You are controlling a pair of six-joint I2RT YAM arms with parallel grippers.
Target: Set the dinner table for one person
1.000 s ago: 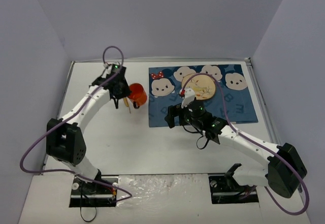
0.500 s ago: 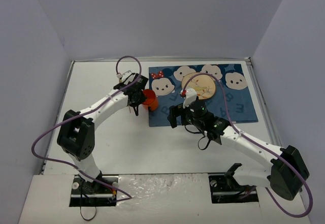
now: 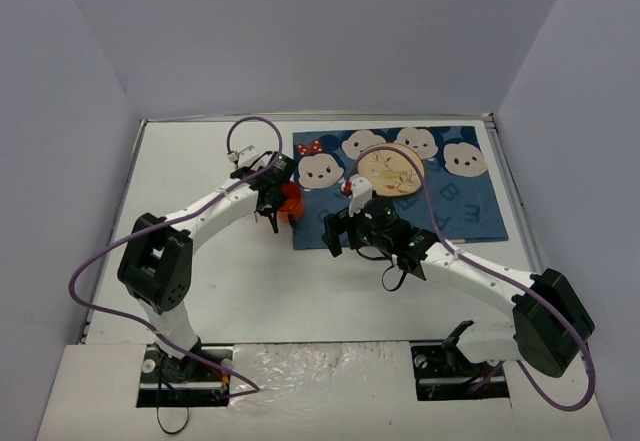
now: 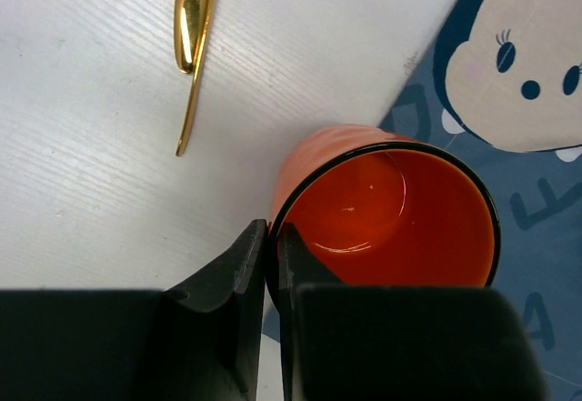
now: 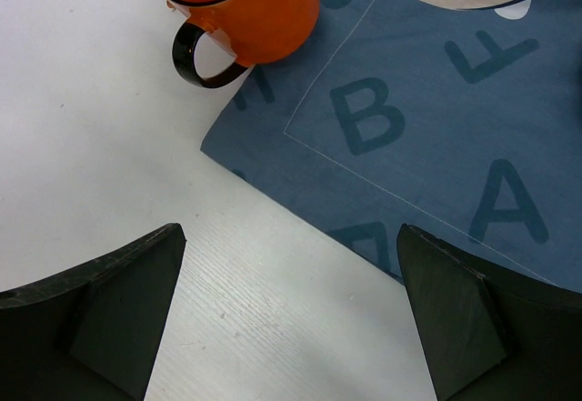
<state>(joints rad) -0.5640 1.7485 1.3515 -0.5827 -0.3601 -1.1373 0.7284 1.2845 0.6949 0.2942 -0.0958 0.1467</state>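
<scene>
left claw [image 4: 271, 237]: clamped on the rim of the orange mug [image 4: 382, 210], one finger inside, one outside | mug: at left edge of blue cartoon-face mat [image 3: 470, 206], handle over bare white desk [image 3: 250, 281] | right claw [image 5: 291, 283]: fingers wide apart above mat's near-left corner | desk: under both arms, carrying mat far-right, tan plate [image 3: 390, 173] on mat, gold utensil [image 4: 194, 19] near mug

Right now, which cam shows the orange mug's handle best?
Right wrist: the mug sits at frame top with its black handle loop fully visible. Left wrist looks down into it, left gripper pinching the rim, no handle. Top external shows much of the mug, but the handle only small.
</scene>
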